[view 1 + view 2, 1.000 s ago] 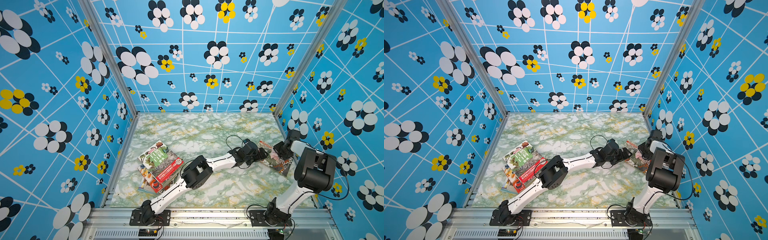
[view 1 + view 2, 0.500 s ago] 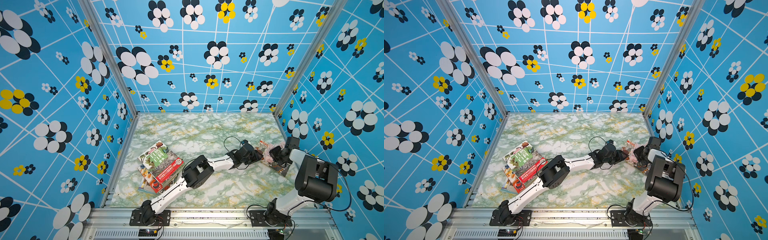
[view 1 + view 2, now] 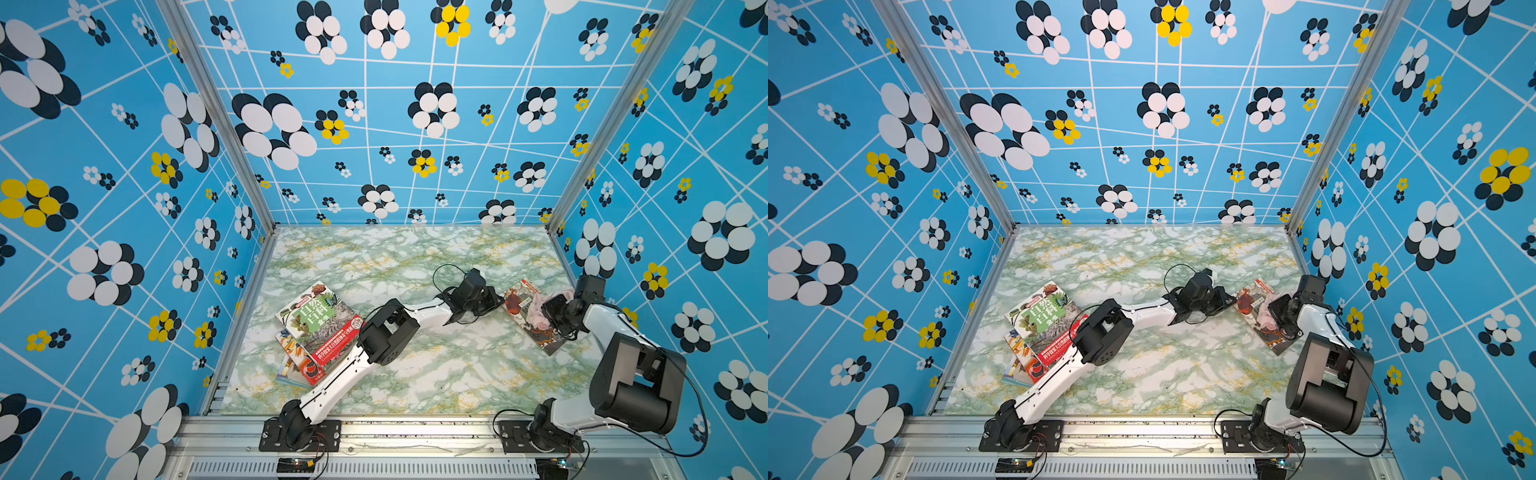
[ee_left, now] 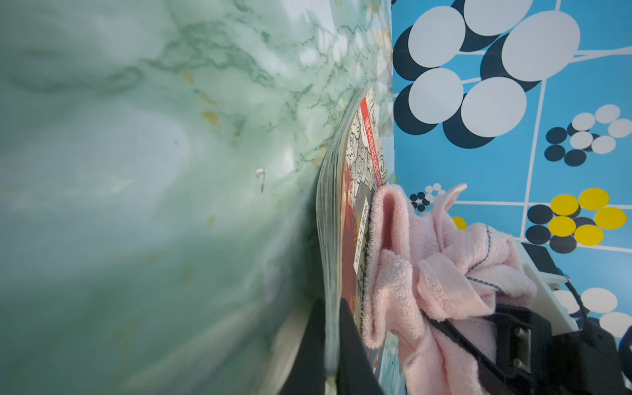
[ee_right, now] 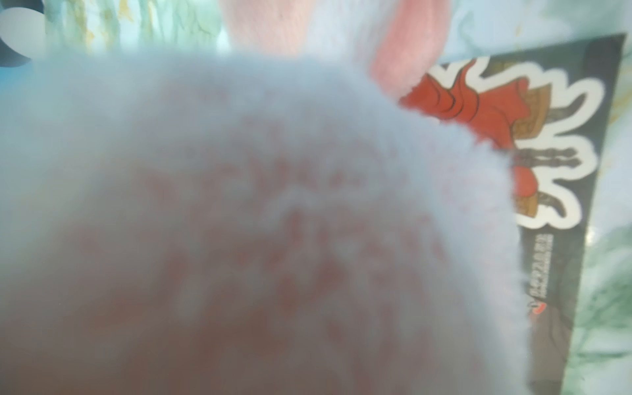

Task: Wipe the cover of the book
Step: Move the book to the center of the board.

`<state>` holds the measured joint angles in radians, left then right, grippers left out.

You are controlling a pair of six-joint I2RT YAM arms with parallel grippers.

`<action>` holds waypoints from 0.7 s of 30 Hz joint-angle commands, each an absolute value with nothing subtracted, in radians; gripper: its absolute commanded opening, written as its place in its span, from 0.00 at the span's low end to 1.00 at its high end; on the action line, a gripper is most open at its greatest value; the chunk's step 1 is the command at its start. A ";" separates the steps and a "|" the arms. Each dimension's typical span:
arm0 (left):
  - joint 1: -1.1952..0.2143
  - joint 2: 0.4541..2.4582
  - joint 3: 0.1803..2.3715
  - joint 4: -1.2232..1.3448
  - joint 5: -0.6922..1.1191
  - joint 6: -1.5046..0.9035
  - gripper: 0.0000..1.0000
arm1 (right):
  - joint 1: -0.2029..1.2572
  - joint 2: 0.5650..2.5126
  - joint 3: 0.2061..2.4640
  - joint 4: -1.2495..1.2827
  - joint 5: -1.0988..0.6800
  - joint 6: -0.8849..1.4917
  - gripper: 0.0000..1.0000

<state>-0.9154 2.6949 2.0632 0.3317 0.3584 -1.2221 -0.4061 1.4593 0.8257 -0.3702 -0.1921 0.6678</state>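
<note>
Top views: the book (image 3: 517, 300) lies flat on the surface (image 3: 415, 374), over on the right, near the blue wall (image 3: 665, 208). The left hand (image 3: 500, 302) is at the book's edge. The right hand (image 3: 552, 310) presses a pink cloth (image 3: 537, 312) onto the cover. A pile of other books (image 3: 318, 324) sits well apart on the left.

Left wrist view: the left hand (image 4: 331, 345) is shut tight on the book's (image 4: 354, 191) page edge, one finger under and one on top. The pink cloth (image 4: 444, 266) is bunched up on the cover, and the right hand (image 4: 530, 342) is closed on it.

Right wrist view: the fuzzy pink cloth (image 5: 239, 205) fills almost everything. A strip of the book's cover (image 5: 564, 164) shows beside it.

To wipe well, I think the left hand should hold the book so it cannot slide. The right hand should push the cloth softly across the whole cover, right out to the bare corners.
</note>
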 commanded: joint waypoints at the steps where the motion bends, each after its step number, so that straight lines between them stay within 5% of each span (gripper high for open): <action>1: -0.876 2.651 2.017 0.358 0.562 -1.131 0.03 | -0.378 1.397 0.864 -0.463 -0.160 0.603 0.00; 11: -0.646 2.311 1.670 0.007 0.967 -0.823 0.02 | -0.047 1.391 0.921 -0.480 -0.097 0.454 0.00; 16: -0.576 2.225 1.806 -0.694 0.842 -0.342 0.05 | 0.158 1.401 0.817 -0.283 -0.159 0.478 0.00; 21: -0.565 2.302 2.002 -1.074 0.683 -0.135 0.01 | 0.347 1.449 0.755 -0.096 -0.219 0.556 0.00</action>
